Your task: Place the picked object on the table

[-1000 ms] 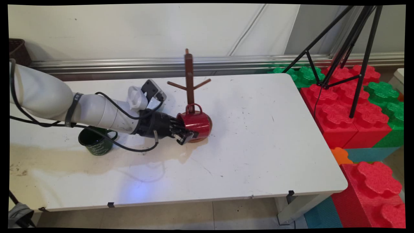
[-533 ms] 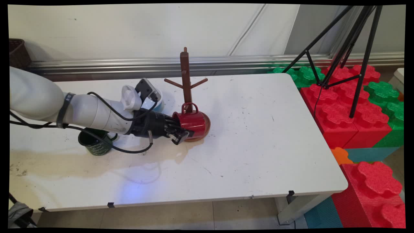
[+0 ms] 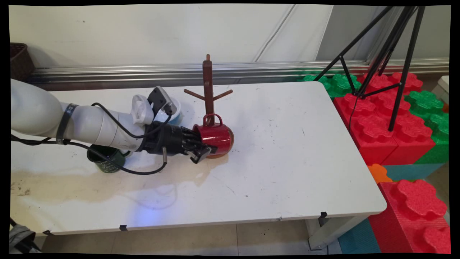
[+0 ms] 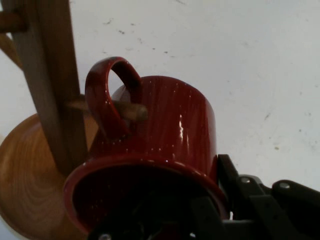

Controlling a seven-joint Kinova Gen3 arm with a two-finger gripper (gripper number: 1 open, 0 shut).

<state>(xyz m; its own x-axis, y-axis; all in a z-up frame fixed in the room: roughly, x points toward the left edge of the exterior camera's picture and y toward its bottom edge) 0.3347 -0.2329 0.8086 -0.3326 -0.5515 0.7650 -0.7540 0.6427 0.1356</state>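
My gripper is shut on the rim of a red mug, which lies on its side with the handle up. One finger reaches inside the mug and the other finger presses on the outside of its wall. The mug's handle is looped over a low peg of a brown wooden mug tree. The mug rests against the tree's post, above its round base.
A dark green mug stands upright under my forearm at the left. A light blue cup sits behind my wrist. Off the table's right edge are red and green foam blocks and a black tripod.
My gripper and the red mug have shifted slightly left. The mug tree has rocked a little with them. The grip is unchanged.
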